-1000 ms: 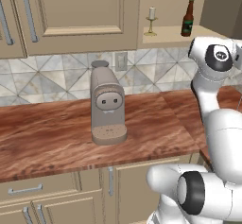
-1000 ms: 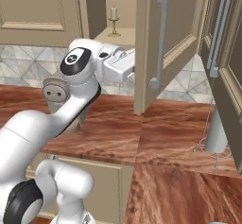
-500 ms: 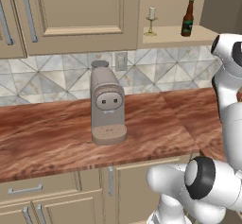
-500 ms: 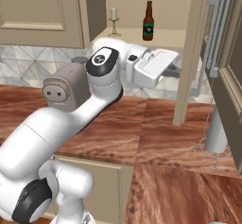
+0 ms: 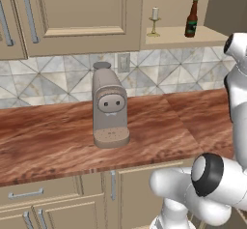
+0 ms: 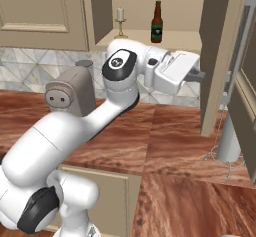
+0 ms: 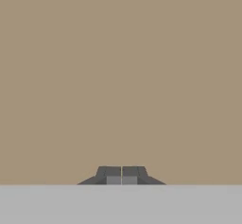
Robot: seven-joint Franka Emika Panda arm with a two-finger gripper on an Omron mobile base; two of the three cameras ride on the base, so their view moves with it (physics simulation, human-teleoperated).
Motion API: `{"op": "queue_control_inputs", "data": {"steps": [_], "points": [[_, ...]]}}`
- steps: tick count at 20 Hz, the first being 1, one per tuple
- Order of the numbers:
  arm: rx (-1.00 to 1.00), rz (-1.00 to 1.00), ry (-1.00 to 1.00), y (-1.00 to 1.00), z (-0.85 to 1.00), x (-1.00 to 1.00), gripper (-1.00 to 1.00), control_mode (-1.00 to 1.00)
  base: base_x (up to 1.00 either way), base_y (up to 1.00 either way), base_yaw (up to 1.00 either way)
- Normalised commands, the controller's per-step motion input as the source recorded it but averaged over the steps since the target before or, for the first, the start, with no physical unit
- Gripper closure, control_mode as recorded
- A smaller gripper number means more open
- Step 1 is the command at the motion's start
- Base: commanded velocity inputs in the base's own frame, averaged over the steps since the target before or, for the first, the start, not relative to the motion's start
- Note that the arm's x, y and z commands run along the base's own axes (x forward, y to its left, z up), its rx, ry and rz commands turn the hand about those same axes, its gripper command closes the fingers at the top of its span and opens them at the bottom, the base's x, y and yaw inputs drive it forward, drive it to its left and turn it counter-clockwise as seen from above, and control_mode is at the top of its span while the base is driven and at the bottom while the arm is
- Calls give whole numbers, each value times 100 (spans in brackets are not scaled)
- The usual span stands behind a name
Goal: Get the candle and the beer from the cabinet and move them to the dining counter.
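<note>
The candle (image 5: 154, 20) (image 6: 120, 21), white in a brass holder, stands on the shelf of the open cabinet (image 5: 179, 35) (image 6: 176, 36). The dark beer (image 5: 192, 19) (image 6: 157, 22) stands to its right, about a hand's width away. The cabinet door (image 6: 220, 56) is swung wide open to the right. My gripper (image 6: 200, 75) (image 7: 121, 175) is shut with nothing in it. Its tips are at the door's beige inner face, below shelf level and right of the beer. The dining counter is out of view.
A beige coffee machine (image 5: 110, 109) (image 6: 69, 93) stands on the wood counter (image 5: 48, 136) against the tile backsplash. A grey metal stand (image 6: 229, 142) sits on the counter under the open door. Closed upper doors (image 5: 77, 10) hang left of the shelf.
The cabinet door has swung further open to the right, uncovering the beer in the right base view. My arm and shut gripper have swept right along with the door.
</note>
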Motion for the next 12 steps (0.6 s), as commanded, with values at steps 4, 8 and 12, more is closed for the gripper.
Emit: {"op": "queue_control_inputs", "data": {"steps": [4, 8, 12], "points": [[0, 1, 0, -11, 0, 1, 100, -100, 0, 0, 0], [0, 1, 0, -21, 0, 13, 100, -100, 0, 0, 0], [0, 3, 0, -34, 0, 24, 100, -100, 0, 0, 0]]}}
